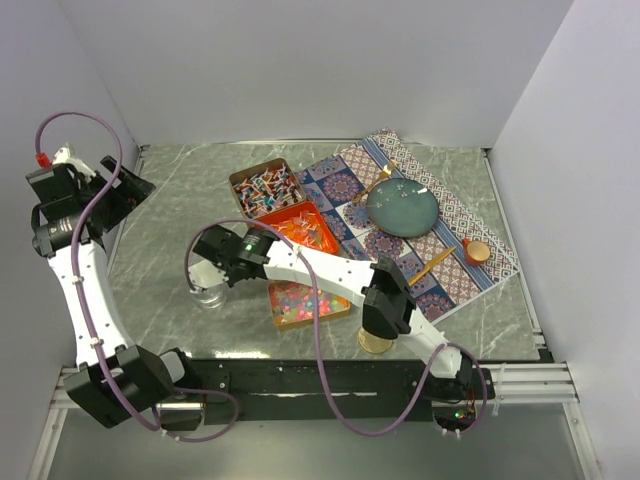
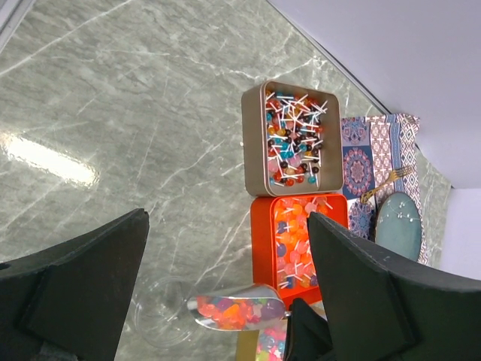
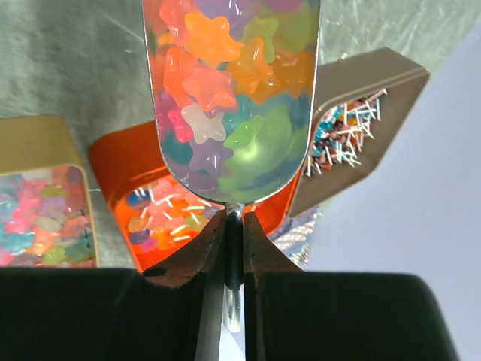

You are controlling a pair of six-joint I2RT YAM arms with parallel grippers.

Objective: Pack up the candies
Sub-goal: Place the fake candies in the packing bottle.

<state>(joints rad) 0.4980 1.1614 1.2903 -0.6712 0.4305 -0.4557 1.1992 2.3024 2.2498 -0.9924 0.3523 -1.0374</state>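
our right gripper (image 3: 234, 218) is clamped tight on the thin handle of a shiny metal scoop (image 3: 263, 169), heaped with multicoloured star-shaped jelly candies (image 3: 207, 79). the scoop's tip hangs at the rim of a clear glass jar (image 2: 159, 322), so we judge we are mid-transfer. next we need a slow tilt over its mouth without spilling. farther back, our left gripper (image 2: 225, 226) hovers wide open, holding nothing.

Lab cell: white enclosure walls (image 1: 300, 60)
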